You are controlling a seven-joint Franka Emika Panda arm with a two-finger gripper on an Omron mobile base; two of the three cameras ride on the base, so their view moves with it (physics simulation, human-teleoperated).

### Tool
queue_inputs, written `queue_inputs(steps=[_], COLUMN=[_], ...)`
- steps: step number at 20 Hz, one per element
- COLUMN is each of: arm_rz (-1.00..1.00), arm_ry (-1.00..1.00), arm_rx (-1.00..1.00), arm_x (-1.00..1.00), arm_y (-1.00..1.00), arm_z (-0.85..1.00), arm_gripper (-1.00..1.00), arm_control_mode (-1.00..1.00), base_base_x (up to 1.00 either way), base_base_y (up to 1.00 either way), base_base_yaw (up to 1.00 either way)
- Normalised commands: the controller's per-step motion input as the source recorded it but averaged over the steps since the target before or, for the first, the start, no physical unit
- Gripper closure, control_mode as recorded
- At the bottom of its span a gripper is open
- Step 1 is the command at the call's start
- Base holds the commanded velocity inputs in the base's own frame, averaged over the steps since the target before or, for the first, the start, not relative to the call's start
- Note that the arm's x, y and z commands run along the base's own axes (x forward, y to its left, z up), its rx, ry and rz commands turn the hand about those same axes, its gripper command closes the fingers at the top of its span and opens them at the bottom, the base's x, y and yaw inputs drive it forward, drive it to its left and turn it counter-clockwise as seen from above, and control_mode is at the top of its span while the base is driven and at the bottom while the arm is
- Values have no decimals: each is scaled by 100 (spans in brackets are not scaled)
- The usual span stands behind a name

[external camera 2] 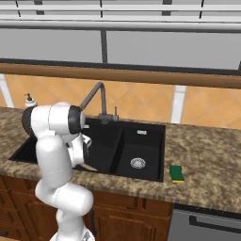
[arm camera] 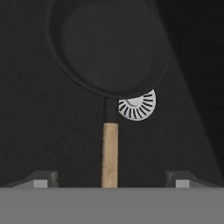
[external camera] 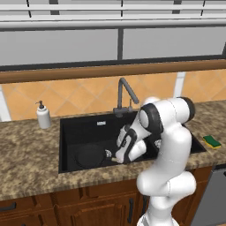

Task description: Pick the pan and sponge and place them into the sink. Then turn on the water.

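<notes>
We see the pan [arm camera: 109, 48] lying flat on the floor of the sink's [external camera: 66, 145] left basin, its rim covering part of the silver drain [arm camera: 139, 107]. Its wooden handle [arm camera: 110, 155] points straight back toward the gripper [arm camera: 111, 178]. In the hand view the two fingertips [arm camera: 41, 179] stand wide apart, one on each side of the handle, neither touching it, so the pan is not gripped. In the left base view we see the pan as a dark disc [external camera: 89, 155] in the left basin, with the hand just right of it, low inside the sink. The arm [external camera: 165, 145] bends down over the sink's front edge.

The sponge [external camera: 212, 141] sits on the counter [external camera: 26, 154] right of the sink, green side up with a yellow edge, near the front edge and well apart from the gripper. In the right base view it [external camera 2: 177, 173] lies just beside the right basin's rim. The right basin's drain [external camera 2: 137, 163] is uncovered. The faucet [external camera: 126, 95] rises behind the sink, its spout angled toward the left basin. A soap bottle [external camera: 43, 115] stands on the counter left of the sink.
</notes>
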Motion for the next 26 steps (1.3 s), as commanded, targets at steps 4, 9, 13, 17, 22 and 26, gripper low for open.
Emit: queue_inputs(steps=[4,9,13,17,22,26], arm_rz=[-19,-19,-18,-20,-25,-27], arm_ry=[0,3,7,15,21,14], arm_rx=[0,0,2,4,1,0], arm_x=[-7,7,19,30,2,-55], arm_y=[-18,-40,-44,-47,-27,-46], arm_z=[100,100,100,100,100,55], arm_gripper=[-100,-100,-100,-100,-100,-100], arm_control_mode=[-100,-100,-100,-100,-100,-100], base_base_x=[0,0,0,0,0,0], base_base_y=[0,0,0,0,0,0], base_base_yaw=[0,0,0,0,0,0])
